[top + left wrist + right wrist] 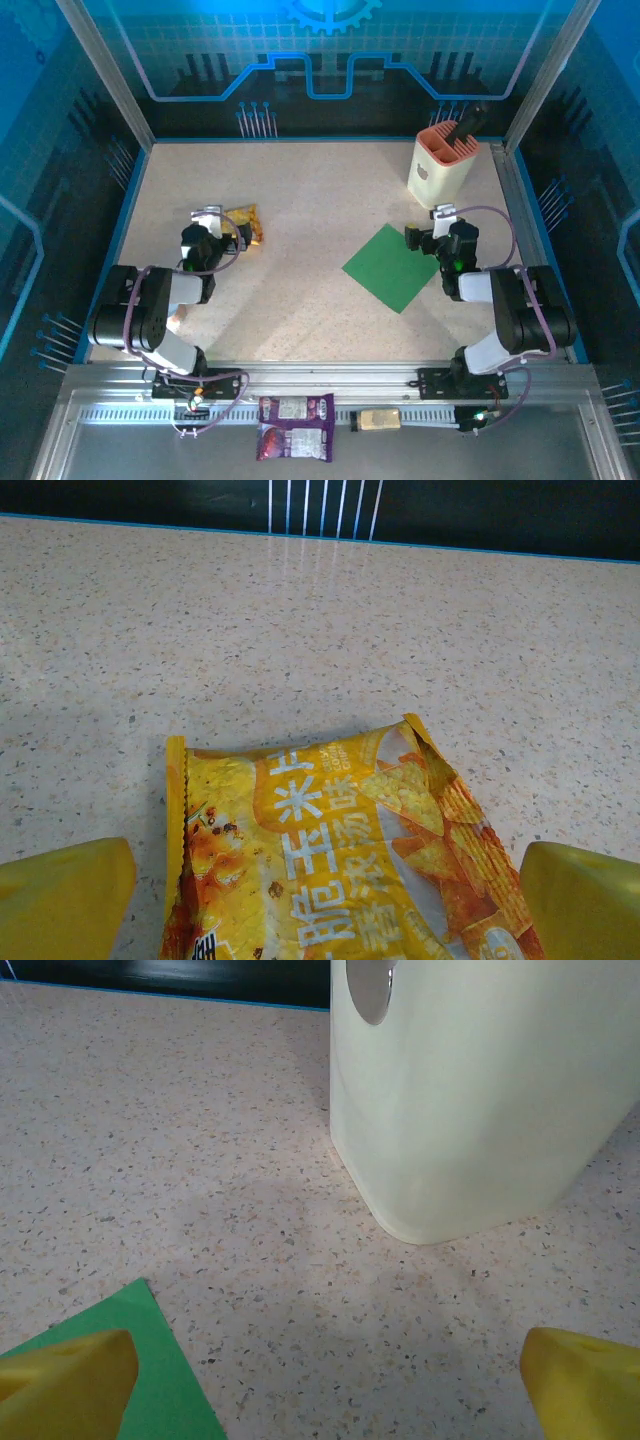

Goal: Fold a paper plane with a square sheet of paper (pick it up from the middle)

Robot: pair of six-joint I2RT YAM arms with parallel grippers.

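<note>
Now the square sheet of paper (392, 267) lies flat on the surface (300, 180), just beside the right claw (430, 226), which is wide open and empty. The left claw (222, 226), also wide open and empty, is at a yellow snack packet (330, 860). For a good pick, I think a claw should come down on the sheet's middle, not its corner, and pinch gently.

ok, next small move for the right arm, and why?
Probably shift the right gripper left over the middle of the square sheet of paper. Its jaws are open, holding nothing, and it sits at the sheet's right corner facing the cream holder; the sheet lies flat, unfolded.
</note>
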